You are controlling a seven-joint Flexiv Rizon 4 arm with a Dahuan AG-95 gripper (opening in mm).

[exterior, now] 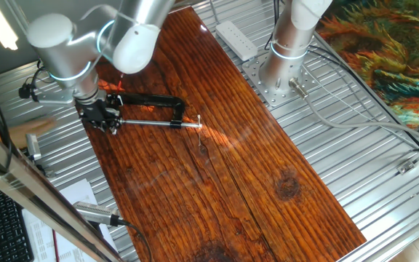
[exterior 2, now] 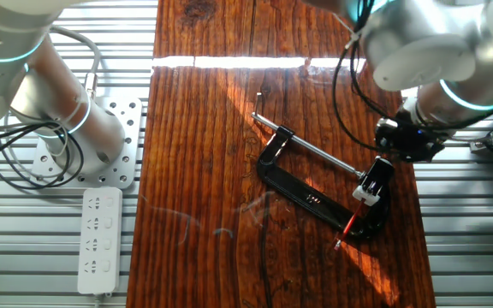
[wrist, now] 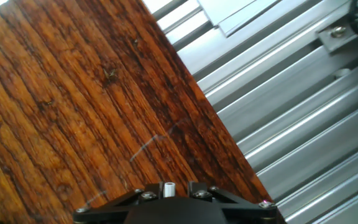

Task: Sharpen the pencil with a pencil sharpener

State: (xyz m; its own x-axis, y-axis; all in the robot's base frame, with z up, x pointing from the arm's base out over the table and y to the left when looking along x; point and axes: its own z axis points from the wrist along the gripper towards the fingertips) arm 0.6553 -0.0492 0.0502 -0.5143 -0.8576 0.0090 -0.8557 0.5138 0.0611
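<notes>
Close under my wrist camera sit my dark fingers with a small white piece between them, and beyond them bare wooden tabletop (wrist: 73, 106) running out to ribbed metal decking; both of my fingers show there, and from that view I can say they stand nearly closed. In the other fixed view my gripper (exterior 2: 373, 184) hangs at the board's edge over the near end of the black C-shaped clamp (exterior 2: 302, 195), with a small white-and-black piece at its tip. Whether my fingers are closed firmly on it, I cannot tell.

Just below that, a red pencil (exterior 2: 347, 226) pokes out of the clamp's end, tip toward the board's edge. I judge it is pinned in the clamp so it holds steady while something is turned on it. The pencil sharpener I cannot pick out for certain; it may be the dark lump by my fingers, but the pictures are too small to settle that.

Farther off, the clamp's long silver screw rod (exterior 2: 302, 142) stretches across the wood. Beyond the board lie a white power strip (exterior 2: 99, 239) and a second arm's base (exterior 2: 101, 137). No lettering is legible anywhere.
</notes>
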